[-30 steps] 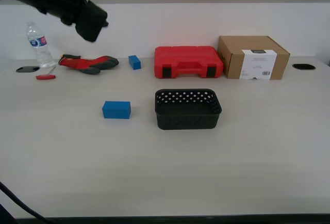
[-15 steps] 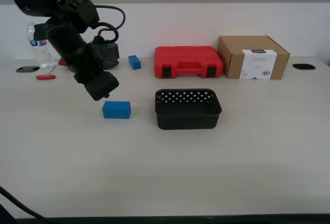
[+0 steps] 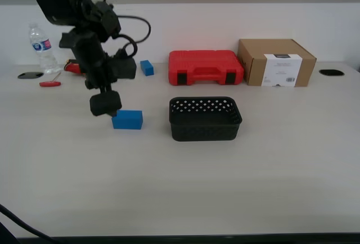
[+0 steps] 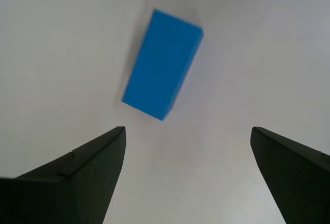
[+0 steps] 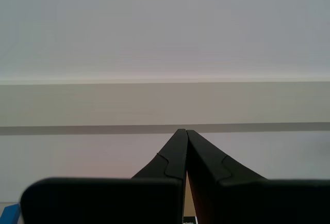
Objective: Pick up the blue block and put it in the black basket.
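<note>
Box label: the brown cardboard box (image 3: pixel 275 62) has a white sticker (image 3: pixel 283 69) with dark print and a small barcode, but the words are too small to read.
Bottle label: the water bottle (image 3: pixel 43 48) has a blue and red label (image 3: pixel 40 45); its words are too blurry to read.
Other things: no words show.

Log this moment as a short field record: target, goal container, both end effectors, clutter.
target: blue block, lying flat on the table, ungrasped
goal: black basket, nothing visible inside it, to the exterior view's right of the block
first end effector: open, above the block
second end effector: shut, holding nothing
clutter: smaller blue block, red case, cardboard box, water bottle
</note>
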`<action>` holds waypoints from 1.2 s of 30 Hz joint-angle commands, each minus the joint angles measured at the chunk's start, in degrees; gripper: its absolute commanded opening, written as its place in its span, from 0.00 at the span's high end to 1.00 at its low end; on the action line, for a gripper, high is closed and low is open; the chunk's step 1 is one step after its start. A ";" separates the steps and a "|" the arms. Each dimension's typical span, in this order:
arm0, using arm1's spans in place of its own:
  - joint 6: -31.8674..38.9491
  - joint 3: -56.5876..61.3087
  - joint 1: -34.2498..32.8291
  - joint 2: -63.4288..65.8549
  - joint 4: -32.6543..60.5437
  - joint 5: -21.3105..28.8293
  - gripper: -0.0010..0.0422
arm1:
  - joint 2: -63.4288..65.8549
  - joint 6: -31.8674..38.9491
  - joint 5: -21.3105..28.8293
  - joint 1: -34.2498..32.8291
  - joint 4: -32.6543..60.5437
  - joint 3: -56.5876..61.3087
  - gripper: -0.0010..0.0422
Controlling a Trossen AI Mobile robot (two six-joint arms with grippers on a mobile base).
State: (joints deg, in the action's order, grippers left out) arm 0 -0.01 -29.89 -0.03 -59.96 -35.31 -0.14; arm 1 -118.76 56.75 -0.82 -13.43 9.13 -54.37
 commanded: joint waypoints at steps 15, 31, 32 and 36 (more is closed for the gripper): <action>0.00 -0.07 0.02 -0.02 -0.17 0.02 0.98 | -12.26 4.42 -1.22 -0.90 4.79 -14.21 0.18; 0.00 -0.07 0.02 -0.02 0.22 0.02 0.98 | -27.12 0.59 -1.97 -2.32 8.98 -23.71 0.37; 0.00 -0.07 0.02 -0.02 0.22 0.00 0.98 | -26.82 0.13 -2.01 -2.32 9.07 -23.71 0.43; 0.00 -0.07 0.02 -0.02 0.22 0.02 0.98 | -26.38 -0.74 -1.90 -2.36 11.93 -24.57 0.81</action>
State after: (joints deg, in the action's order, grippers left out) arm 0 -0.01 -29.89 -0.01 -59.96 -34.89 -0.14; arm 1 -145.03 56.21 -2.74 -15.73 20.05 -78.81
